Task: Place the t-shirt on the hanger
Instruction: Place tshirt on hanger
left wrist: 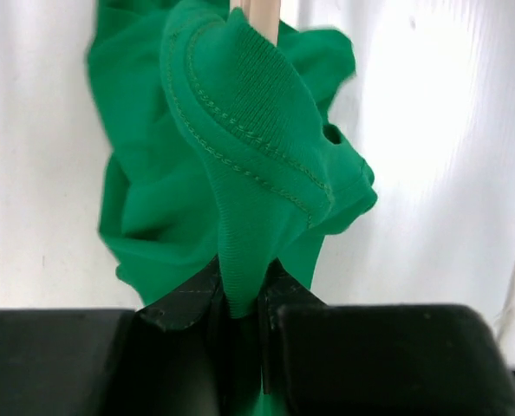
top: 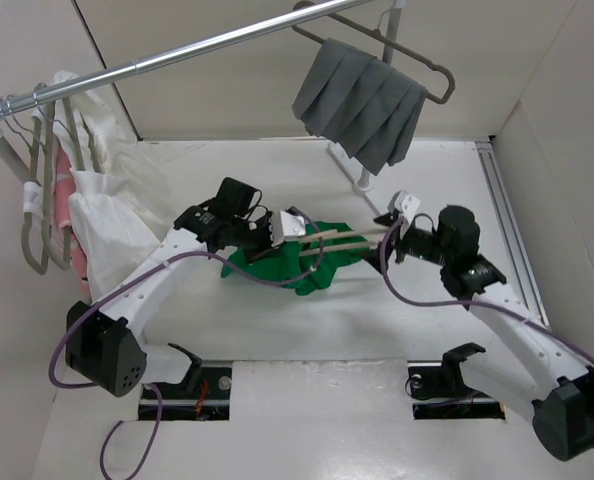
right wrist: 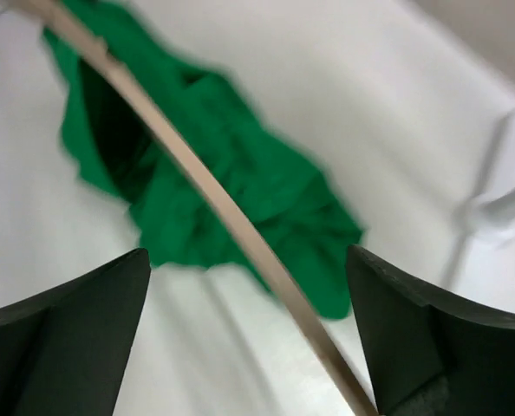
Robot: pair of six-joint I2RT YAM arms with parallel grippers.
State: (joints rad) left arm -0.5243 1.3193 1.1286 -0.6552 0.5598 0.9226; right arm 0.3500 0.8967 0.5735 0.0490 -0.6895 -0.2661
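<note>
The bright green t-shirt [top: 307, 265] lies bunched on the white table between the two arms. My left gripper [top: 277, 232] is shut on the shirt's ribbed neck edge [left wrist: 240, 286] and holds it up. The beige hanger [top: 342, 240] lies across the shirt, running from the left gripper towards the right one, and its end shows at the top of the left wrist view [left wrist: 259, 13]. My right gripper [top: 395, 235] is open, jaws wide apart [right wrist: 249, 253]. A hanger arm [right wrist: 214, 204] passes slanting between them without touching either finger. The shirt [right wrist: 240, 173] lies beyond it.
A metal rail [top: 177, 50] crosses the back. A grey pleated cloth [top: 362, 100] hangs from it on a dark hanger. White garments [top: 102, 205] and thin hangers [top: 35, 225] hang at the left. The rack's post foot [top: 362, 182] stands behind the shirt. Walls enclose the table.
</note>
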